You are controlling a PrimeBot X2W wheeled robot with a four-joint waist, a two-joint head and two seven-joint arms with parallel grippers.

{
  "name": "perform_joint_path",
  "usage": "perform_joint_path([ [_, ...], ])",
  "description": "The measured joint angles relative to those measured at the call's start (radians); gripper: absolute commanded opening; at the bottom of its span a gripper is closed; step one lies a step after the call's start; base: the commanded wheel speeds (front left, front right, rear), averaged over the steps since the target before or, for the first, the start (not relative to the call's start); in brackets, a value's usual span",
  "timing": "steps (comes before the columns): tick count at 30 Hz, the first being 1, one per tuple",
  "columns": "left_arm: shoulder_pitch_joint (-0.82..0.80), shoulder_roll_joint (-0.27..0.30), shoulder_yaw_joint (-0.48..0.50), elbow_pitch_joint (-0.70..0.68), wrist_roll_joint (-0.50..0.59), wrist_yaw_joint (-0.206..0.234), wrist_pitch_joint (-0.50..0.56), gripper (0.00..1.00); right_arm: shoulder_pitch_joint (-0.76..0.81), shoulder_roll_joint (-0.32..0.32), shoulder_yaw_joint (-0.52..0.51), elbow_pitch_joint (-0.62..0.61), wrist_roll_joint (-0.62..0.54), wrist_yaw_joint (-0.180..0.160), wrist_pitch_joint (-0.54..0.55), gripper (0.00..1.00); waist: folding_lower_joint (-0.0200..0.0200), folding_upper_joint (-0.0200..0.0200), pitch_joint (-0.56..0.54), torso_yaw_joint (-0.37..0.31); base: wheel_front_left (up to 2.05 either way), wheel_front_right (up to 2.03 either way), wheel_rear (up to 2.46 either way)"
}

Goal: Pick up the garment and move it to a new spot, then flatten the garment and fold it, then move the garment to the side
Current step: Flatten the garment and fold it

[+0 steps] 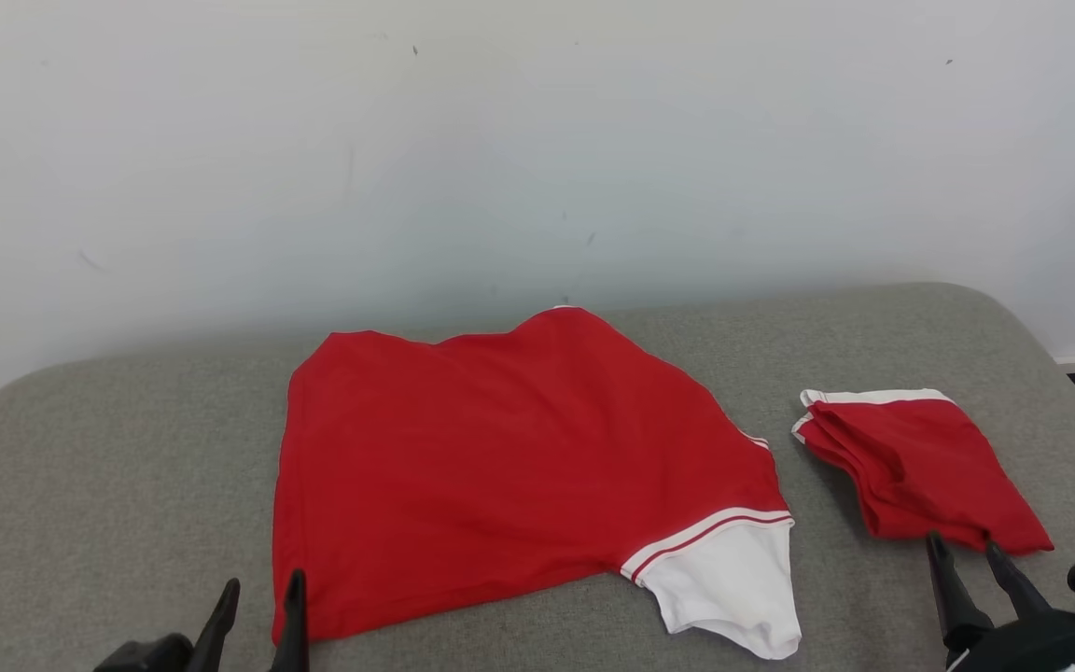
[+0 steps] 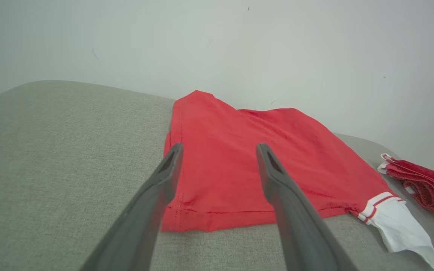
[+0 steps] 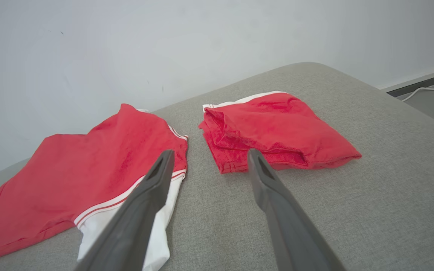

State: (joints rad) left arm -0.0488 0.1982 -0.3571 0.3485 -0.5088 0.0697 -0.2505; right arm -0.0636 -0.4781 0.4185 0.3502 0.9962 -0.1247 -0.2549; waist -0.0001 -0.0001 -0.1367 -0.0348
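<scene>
Two red pieces lay on the grey cushioned surface in front of you. The garment was spread flat near the middle, its white sleeve at the near right corner. Your left gripper was at the garment's near left corner, fingers spread wide and empty. Your right gripper, fingers likewise apart and empty, sat just beside the near edge of the folded red bundle, which lay to the right of the garment, apart from it.

Matt red cloth garment on a coarse grey woven fabric cushion.
</scene>
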Motion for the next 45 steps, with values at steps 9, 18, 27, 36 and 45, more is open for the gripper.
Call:
perform_joint_path([
  [9,0.132,0.029,0.017,-0.145,0.022,0.011,0.0,1.0,0.09,0.079,-0.098,-0.094,-0.161,0.0,0.0,1.0,0.0,0.0,0.005,0.0,0.0,0.0,0.0],
  [18,0.159,0.034,0.022,-0.213,0.04,0.02,0.0,1.0,0.119,0.112,-0.138,-0.16,-0.266,0.0,0.0,1.0,0.0001,0.0,0.015,0.008,0.0,0.0,0.0],
  [27,0.168,0.037,0.023,-0.249,0.044,0.027,0.0,1.0,0.144,0.131,-0.16,-0.197,-0.344,0.0,0.0,1.0,0.0001,0.0,0.023,0.012,0.0,0.0,0.0],
  [36,0.164,0.035,0.023,-0.261,0.04,0.033,0.055,1.0,0.127,0.113,-0.117,-0.205,-0.382,0.0,0.062,1.0,0.0,0.0001,0.025,0.013,0.0,0.0,0.0],
  [45,0.026,0.021,0.022,-0.174,-0.011,0.037,0.278,1.0,-0.01,0.083,-0.072,-0.18,-0.37,0.0,0.316,1.0,0.0001,0.0001,0.056,0.006,0.0,0.0,0.0],
])
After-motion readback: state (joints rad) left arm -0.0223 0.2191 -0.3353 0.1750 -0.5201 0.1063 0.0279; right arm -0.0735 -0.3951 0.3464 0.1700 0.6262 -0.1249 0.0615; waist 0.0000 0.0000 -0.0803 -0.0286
